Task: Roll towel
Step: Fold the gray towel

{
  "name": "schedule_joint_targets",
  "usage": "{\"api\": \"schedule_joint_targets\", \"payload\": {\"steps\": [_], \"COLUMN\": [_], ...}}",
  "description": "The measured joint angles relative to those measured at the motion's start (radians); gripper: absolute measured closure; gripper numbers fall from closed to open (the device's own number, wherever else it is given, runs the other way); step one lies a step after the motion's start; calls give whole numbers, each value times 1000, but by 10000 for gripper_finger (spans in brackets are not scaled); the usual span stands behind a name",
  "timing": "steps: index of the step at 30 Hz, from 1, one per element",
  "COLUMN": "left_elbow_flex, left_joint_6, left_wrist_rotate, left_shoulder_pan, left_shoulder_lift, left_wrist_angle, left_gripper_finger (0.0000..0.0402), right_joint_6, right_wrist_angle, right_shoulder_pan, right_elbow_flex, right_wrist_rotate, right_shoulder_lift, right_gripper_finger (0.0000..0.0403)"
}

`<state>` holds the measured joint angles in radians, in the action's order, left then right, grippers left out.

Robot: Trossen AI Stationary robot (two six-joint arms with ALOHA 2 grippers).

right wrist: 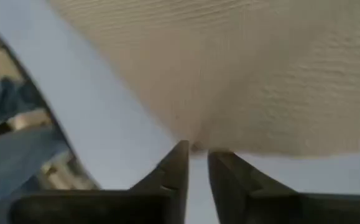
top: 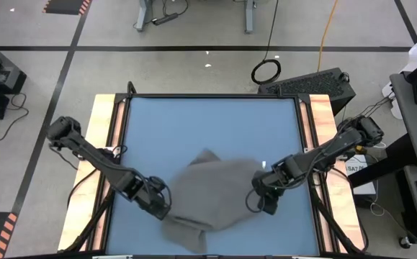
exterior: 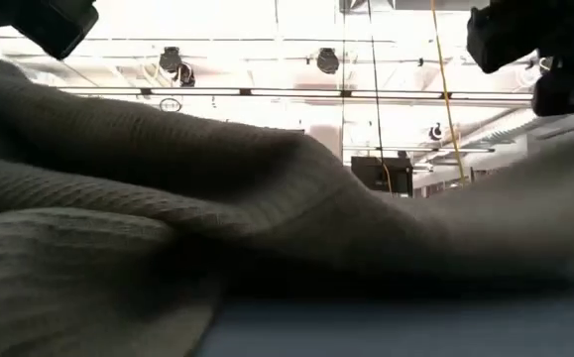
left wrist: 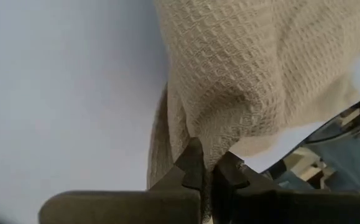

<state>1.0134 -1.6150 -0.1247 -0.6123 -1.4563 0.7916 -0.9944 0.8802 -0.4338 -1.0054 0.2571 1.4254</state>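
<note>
The grey waffle-weave towel (top: 209,193) is held up, rumpled, over the near and middle part of the blue table (top: 208,119), one corner pointing at the far edge. It fills the foreground of the low view (exterior: 168,198). My left gripper (top: 162,206) is at the towel's left side, shut on it (left wrist: 207,169). My right gripper (top: 266,203) is at the towel's right side. Its fingers (right wrist: 197,157) stand a narrow gap apart, with bare table showing between them and the towel's edge (right wrist: 195,147) just past their tips. My left gripper pinches a gathered bunch of the towel's left edge (left wrist: 206,149) between its two fingers, coming steeply from above. The cloth puckers into folds that run to the fingertips and spreads out beyond them. My right gripper's fingertips stand at the towel's right edge; I cannot tell whether they touch it.
Wooden rails (top: 107,144) run along the table's left and right sides. The far part of the blue top is bare. A black case (top: 312,80) and a cable ring (top: 266,70) lie on the floor beyond the far edge.
</note>
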Motion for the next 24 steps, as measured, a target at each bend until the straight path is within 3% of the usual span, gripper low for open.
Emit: {"api": "schedule_joint_targets", "payload": {"steps": [4, 8, 14, 17, 21, 24], "left_elbow_flex": [0, 0, 0, 0, 0, 10], "left_joint_6": [-1, -1, -92, -108, -99, -83], "left_wrist_rotate": [-35, -53, -59, -90, -141, -163], "left_shoulder_pan": [-9, -18, -25, -25, -12, 0], "left_shoulder_lift": [-36, -51, -50, -45, -45, -31], "left_wrist_angle": [-11, 18, 105, 146, 166, 169], "left_gripper_finger": [395, 395, 393, 371, 317, 271], "right_joint_6": [-12, -58, -244, -319, -339, -330], "right_wrist_angle": [-20, -10, 224, 283, 145, -54], "right_shoulder_pan": [1, 8, 38, 97, 195, 246], "right_elbow_flex": [0, 0, 0, 6, 89, 200], "right_wrist_rotate": [105, 129, -199, -270, -272, -177], "right_shoulder_lift": [-36, -125, -235, -243, -243, -240], "right_gripper_finger": [288, 238, 184, 176, 178, 184]}}
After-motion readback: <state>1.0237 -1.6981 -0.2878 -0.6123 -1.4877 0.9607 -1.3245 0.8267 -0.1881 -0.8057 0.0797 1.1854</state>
